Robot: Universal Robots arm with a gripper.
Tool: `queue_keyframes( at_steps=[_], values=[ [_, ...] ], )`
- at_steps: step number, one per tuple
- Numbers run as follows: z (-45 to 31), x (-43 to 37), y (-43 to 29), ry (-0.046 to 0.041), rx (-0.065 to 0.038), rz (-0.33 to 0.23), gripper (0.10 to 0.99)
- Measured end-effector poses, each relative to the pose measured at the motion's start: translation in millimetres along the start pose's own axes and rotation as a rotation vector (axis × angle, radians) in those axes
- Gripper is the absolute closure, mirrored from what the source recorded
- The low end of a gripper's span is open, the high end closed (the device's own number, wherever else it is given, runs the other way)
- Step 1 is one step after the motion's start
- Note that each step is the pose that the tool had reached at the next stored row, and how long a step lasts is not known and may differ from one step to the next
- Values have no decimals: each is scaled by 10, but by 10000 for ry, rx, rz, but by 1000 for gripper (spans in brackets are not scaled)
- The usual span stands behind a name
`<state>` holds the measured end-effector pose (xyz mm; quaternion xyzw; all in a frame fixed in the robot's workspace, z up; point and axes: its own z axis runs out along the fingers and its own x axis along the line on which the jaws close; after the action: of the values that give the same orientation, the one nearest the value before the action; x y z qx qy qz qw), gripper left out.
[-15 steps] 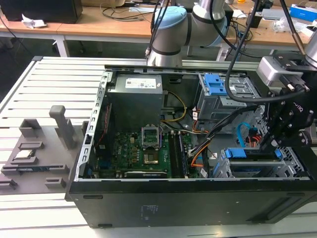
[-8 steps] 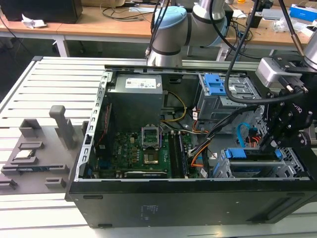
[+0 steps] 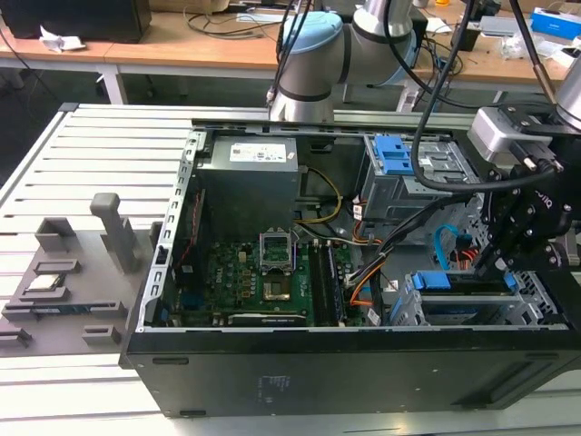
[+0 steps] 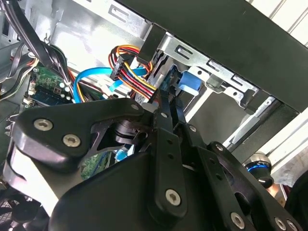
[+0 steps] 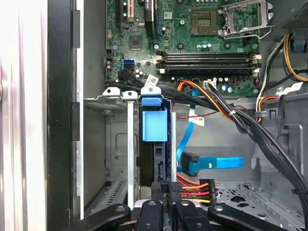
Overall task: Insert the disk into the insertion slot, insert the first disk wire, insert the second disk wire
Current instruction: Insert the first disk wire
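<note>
The gripper reaches down into the computer case, low on the exterior view's right. In both wrist views its jaws sit very near each other at the edge of the disk, but I cannot tell if they pinch anything. The disk stands on its edge inside the insertion slot, right under the gripper, with its blue frame poking out. Just beside the jaws is a black plug with red, orange and yellow wires. It touches the disk's edge or is very near it. A flat blue cable lies near the plug, apart from the disk. Farther off is the green board, in the middle of the case.
</note>
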<state>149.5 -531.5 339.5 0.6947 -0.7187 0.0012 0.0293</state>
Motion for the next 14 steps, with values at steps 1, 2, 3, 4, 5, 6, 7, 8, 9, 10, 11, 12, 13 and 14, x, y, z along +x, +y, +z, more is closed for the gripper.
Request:
queue_keyframes(
  at_steps=[1, 2, 3, 4, 5, 6, 7, 8, 9, 10, 11, 12, 13, 14],
  values=[
    [4, 0, 0, 1, 0, 0, 918],
    [12, 0, -1, -1, 0, 0, 918],
    [15, 0, -1, 1, 0, 0, 918],
    [16, 0, -1, 2, 0, 0, 918],
    [17, 0, -1, 2, 0, 0, 918],
    [18, 0, -1, 1, 0, 0, 918],
    [18, 0, -1, -1, -1, 0, 918],
    [18, -1, -1, -1, 0, 0, 918],
    [20, 0, 0, -4, -2, 0, 918],
    [20, 0, -1, -3, -1, 0, 843],
    [19, 0, -1, -1, -1, 0, 843],
    [9, 0, 0, -3, -1, 0, 843],
    [-24, 1, 1, -3, -1, 0, 843],
    [-62, 3, 3, 0, 0, 1, 843]
  ],
)
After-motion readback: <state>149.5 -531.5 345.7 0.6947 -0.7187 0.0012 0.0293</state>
